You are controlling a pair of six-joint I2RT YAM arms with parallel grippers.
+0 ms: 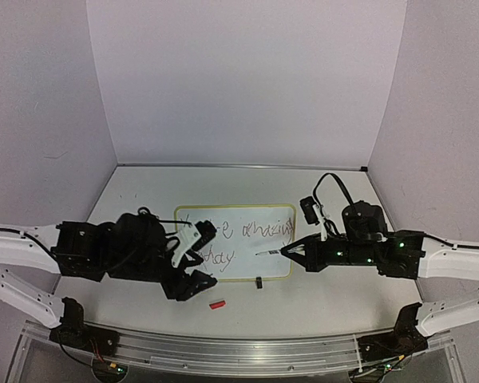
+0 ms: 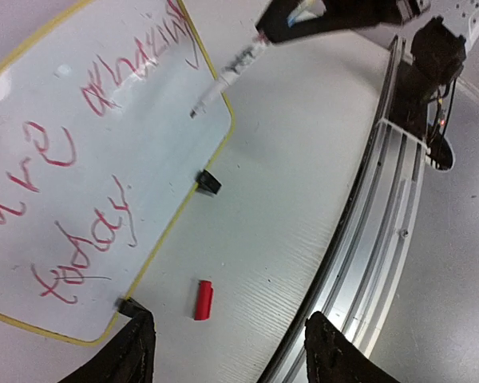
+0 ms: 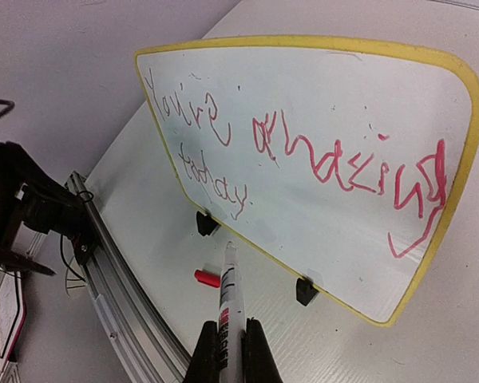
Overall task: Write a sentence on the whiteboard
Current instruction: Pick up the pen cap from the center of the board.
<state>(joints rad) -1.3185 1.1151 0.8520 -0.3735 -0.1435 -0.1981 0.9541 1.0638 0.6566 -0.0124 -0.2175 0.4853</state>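
The right arm reaches in low from the side with its forearm nearly level. The right claw is pressed tight on a marker that juts straight ahead of the fingers. The tip sits just inside the near yellow edge of the whiteboard, and I cannot tell if it touches.

The board stands on the table ahead of that claw, with its two black clip feet on the long edge nearest it. The sentence runs in red, "You're amazing" above and "today" below.

On the other side, the left arm is folded in and tipped down. The left claw is spread wide, pinching nothing. One finger is over the board's end and the other is out over bare table.

A red cap lies on the table between those spread fingers, just off the board's near edge. Past the cap there is open tabletop as far as the aluminium rail. Bare table also stretches behind the board to the back wall.
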